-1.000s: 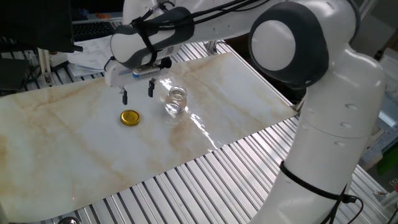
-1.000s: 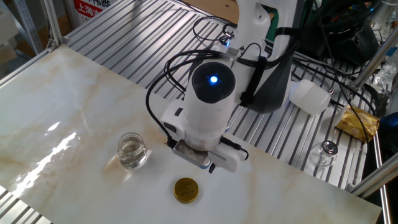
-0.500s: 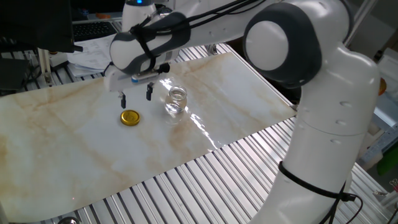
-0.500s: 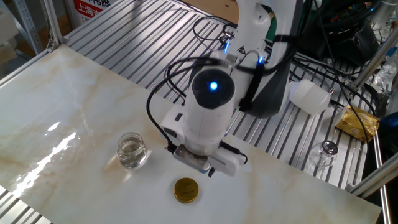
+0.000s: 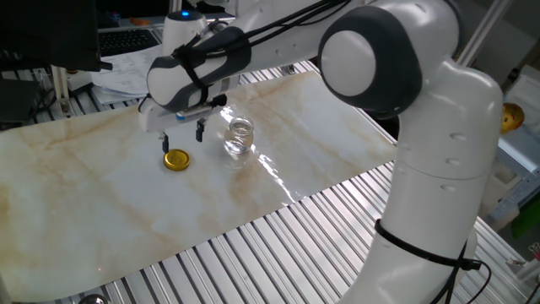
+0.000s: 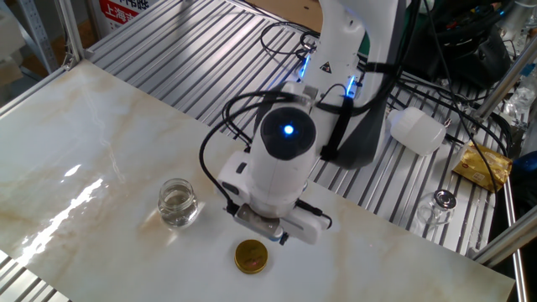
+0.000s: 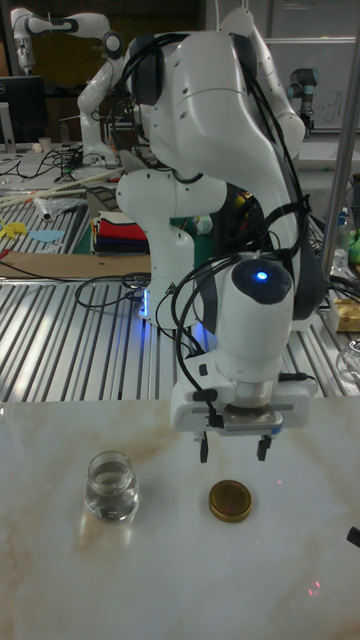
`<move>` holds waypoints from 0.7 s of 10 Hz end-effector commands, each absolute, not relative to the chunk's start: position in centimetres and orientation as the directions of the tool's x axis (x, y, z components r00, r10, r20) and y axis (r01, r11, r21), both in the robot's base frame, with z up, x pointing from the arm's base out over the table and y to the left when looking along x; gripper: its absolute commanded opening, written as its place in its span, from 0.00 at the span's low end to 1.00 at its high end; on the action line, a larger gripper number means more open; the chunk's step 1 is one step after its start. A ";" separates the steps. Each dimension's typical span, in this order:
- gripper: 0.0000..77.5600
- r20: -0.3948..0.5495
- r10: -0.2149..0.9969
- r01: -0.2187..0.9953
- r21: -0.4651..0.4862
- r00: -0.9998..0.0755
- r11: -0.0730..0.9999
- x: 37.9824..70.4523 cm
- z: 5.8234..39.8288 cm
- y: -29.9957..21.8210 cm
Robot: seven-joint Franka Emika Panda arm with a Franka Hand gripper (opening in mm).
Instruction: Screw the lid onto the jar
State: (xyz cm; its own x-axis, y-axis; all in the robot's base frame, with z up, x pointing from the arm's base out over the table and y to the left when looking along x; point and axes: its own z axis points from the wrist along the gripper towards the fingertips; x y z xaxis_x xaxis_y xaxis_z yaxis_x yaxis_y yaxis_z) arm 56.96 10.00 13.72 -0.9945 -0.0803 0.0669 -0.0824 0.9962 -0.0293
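The lid [image 5: 176, 160] is a flat gold cap lying on the marble board, also seen as the lid [image 6: 252, 256] and the lid [image 7: 231, 501]. The jar [image 5: 240, 137] is a small clear glass standing upright and uncapped a short way beside it, shown too as the jar [image 6: 178, 203] and the jar [image 7: 111, 485]. My gripper [image 5: 183, 137] hangs open just above the lid and slightly behind it, fingers pointing down, nothing between them. In the tall fixed view the gripper [image 7: 232, 448] straddles the lid's width. The hand's body hides most of the gripper [image 6: 267, 235] in the other fixed view.
The marble board [image 5: 101, 219] lies on a slatted metal table [image 5: 278, 253]. Off the board lie a white container [image 6: 417, 130], a small glass [image 6: 442, 205] and a gold packet [image 6: 482, 166]. A round gold object [image 5: 507, 116] sits at the far right.
The gripper has come lower and shifted toward the lid, staying open. Lid and jar have not moved.
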 end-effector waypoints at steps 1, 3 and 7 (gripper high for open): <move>1.00 0.069 -0.090 -0.092 -0.033 -0.994 0.995 58.0 12.8 9.9; 1.00 0.069 -0.092 -0.095 -0.034 -0.993 0.995 58.3 12.3 9.9; 1.00 0.057 -0.092 -0.094 -0.033 -0.994 0.995 58.4 11.7 9.9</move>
State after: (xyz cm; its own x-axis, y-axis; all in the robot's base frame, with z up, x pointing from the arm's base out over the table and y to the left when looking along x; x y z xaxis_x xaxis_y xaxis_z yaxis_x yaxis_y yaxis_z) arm 58.17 9.93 11.63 -0.9939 -0.0911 0.0616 -0.0932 0.9951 -0.0329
